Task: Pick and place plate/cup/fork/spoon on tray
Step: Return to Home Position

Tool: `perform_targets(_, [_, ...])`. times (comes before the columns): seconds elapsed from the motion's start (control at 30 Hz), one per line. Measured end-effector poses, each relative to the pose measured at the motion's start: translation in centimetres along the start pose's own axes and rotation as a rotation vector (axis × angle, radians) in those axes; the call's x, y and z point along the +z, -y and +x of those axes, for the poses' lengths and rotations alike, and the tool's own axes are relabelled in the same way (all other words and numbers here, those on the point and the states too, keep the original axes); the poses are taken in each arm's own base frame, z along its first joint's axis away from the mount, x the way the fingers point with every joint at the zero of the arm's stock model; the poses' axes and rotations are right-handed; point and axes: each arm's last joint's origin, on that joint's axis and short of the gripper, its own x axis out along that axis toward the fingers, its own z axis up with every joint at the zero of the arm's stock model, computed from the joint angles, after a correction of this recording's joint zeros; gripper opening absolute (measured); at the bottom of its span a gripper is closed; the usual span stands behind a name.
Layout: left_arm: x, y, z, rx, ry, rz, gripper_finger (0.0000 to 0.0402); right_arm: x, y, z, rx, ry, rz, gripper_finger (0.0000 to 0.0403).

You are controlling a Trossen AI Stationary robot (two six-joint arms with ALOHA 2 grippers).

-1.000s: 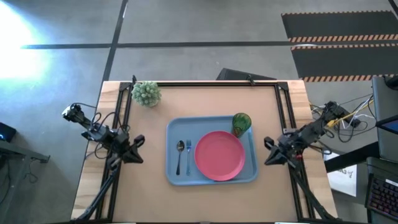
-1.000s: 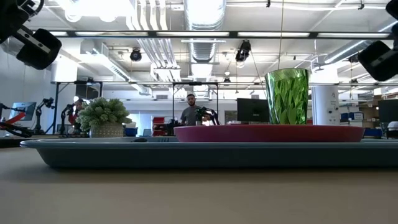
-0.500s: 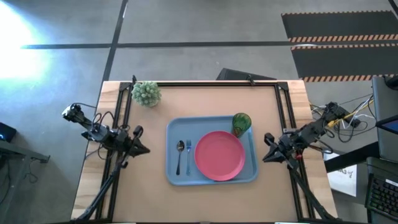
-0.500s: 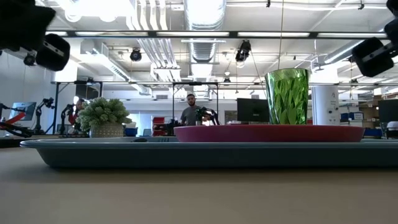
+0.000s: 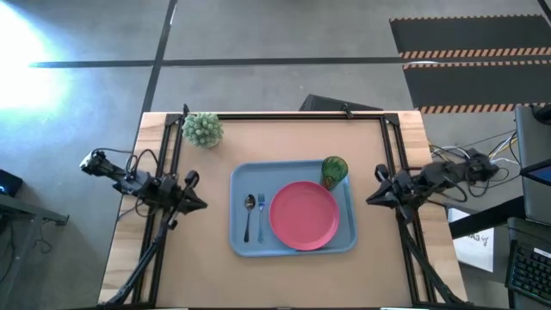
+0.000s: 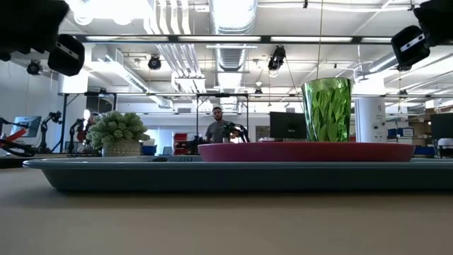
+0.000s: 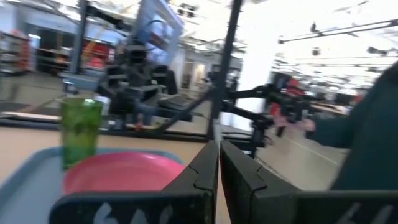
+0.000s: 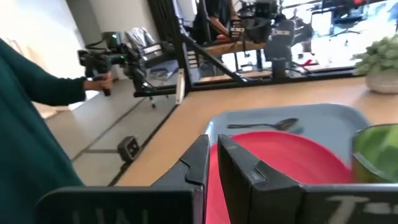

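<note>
Tray (image 5: 236,226) sits in the middle of the table (image 5: 284,142) and carries everything but the plant. The plate (image 5: 303,214) lies flat on its right part, with the cup (image 5: 334,170) upright in the far right corner just beside the plate's rim. The fork (image 5: 261,215) and spoon (image 5: 249,211) lie side by side on the left part, with the spoon on the outside. A small fuzzy plant (image 5: 202,129) stands well apart at the far left corner.

The left tool (image 5: 194,194) hangs above the table's left edge and the right tool (image 5: 379,187) above the right edge. Both are clear of the tray, empty, and have their fingers drawn together to a thin slit.

Loading looks finished, so the step in hand is the return to rest. The next move likely calls for no grasp. Each arm only needs to fold outward and away, keeping high enough not to brush the cup or nudge the tray.
</note>
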Motion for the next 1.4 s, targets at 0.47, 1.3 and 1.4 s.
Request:
perform_targets(0.47, [1.6, -3.7, -0.3, 0.164, 0.047, 0.153, 0.0000, -0.2, 0.6, 0.3, -0.062, 0.014, -0.046, 0.0025])
perform_targets(1.3, [2.0, -6.1, 0.3, 0.014, -0.023, -0.008, 0.0000, -4.2, 2.7, 2.5, 0.031, 0.113, -0.089, 0.0025])
perform_targets(1.4, [2.6, -5.7, 0.3, -0.038, 0.019, 0.058, 0.0000, -4.2, 2.7, 2.5, 0.033, 0.121, -0.112, 0.0025])
